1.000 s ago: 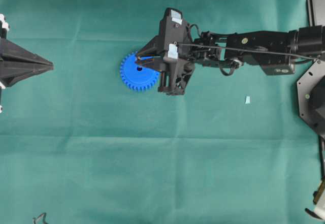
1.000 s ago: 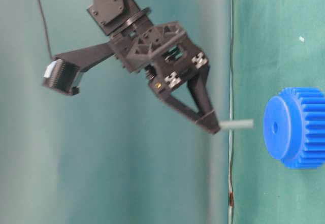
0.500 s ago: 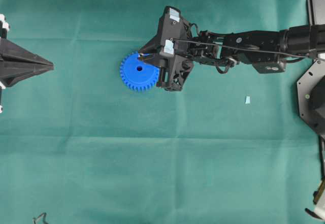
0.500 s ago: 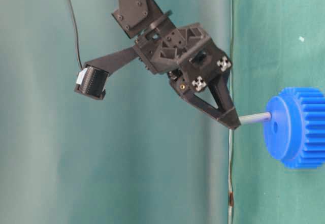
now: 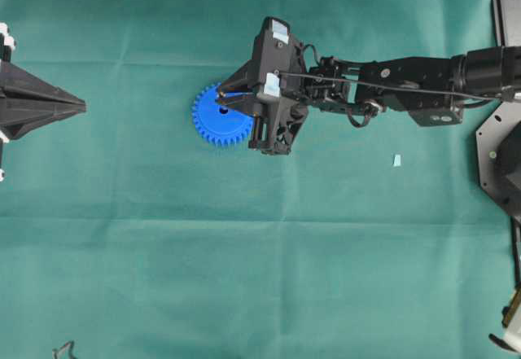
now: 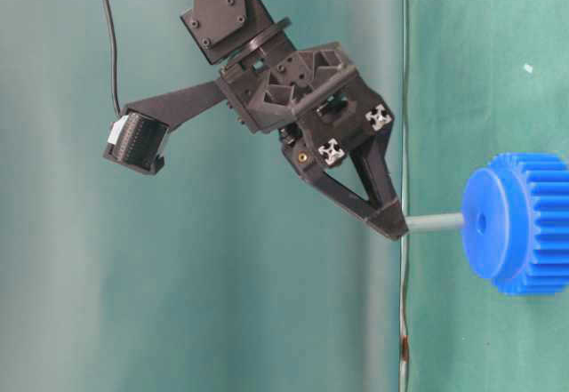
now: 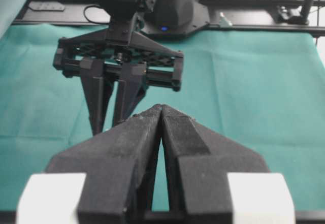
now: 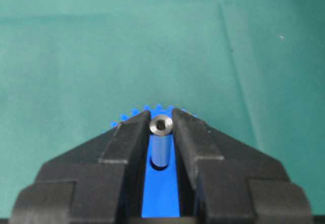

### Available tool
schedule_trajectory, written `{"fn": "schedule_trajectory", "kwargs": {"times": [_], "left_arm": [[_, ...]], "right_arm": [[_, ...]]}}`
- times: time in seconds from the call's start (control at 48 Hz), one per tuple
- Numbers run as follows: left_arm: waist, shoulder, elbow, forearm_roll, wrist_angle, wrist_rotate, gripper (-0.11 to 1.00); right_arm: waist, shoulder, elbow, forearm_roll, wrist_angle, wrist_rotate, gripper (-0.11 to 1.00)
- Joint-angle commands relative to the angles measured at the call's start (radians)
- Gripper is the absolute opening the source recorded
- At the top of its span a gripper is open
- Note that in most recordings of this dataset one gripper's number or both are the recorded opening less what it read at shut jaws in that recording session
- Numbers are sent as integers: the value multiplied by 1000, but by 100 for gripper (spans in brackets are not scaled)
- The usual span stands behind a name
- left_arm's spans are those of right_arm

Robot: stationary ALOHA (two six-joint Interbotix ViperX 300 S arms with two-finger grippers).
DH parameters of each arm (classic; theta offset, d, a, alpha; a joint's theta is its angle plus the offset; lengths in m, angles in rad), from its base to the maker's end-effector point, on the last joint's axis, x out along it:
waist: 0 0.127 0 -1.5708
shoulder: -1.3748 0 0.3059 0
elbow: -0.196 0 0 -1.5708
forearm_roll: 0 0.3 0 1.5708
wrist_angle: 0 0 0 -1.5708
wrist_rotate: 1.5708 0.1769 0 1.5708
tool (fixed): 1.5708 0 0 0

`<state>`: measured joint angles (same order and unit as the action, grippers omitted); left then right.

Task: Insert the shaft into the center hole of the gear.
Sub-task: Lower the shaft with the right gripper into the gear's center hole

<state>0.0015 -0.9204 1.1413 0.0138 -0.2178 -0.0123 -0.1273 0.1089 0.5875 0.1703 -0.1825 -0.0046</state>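
The blue gear (image 5: 210, 123) lies flat on the green cloth. My right gripper (image 5: 221, 98) hangs over it, shut on the silvery shaft (image 8: 161, 142), which stands upright between the fingertips. In the table-level view the shaft (image 6: 436, 222) reaches from the fingertips (image 6: 391, 223) to the gear (image 6: 524, 232), in line with the center hole (image 6: 482, 223). Its tip meets the face; I cannot tell whether it has entered the hole. My left gripper (image 5: 81, 105) is shut and empty at the far left, and it also shows in the left wrist view (image 7: 161, 108).
A small pale blue scrap (image 5: 397, 160) lies on the cloth to the right of the gear. Black frame parts (image 5: 501, 155) stand at the right edge. The right arm (image 5: 407, 82) stretches across the upper right.
The right gripper brought the shaft down from clear of the gear to its face, then shifted it from beside the hole to in line with it. The left gripper has not moved.
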Motion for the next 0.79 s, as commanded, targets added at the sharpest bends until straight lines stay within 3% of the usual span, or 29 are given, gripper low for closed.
{"fn": "schedule_trajectory", "kwargs": {"times": [0.0,0.771], "left_arm": [[0,6,-25,3,-8,0,0],[0,6,-25,2,-8,-2,0]], "right_arm": [[3,2,-8,3,-26,-3,16],[3,-9,-8,11,-37,-3,16]]}}
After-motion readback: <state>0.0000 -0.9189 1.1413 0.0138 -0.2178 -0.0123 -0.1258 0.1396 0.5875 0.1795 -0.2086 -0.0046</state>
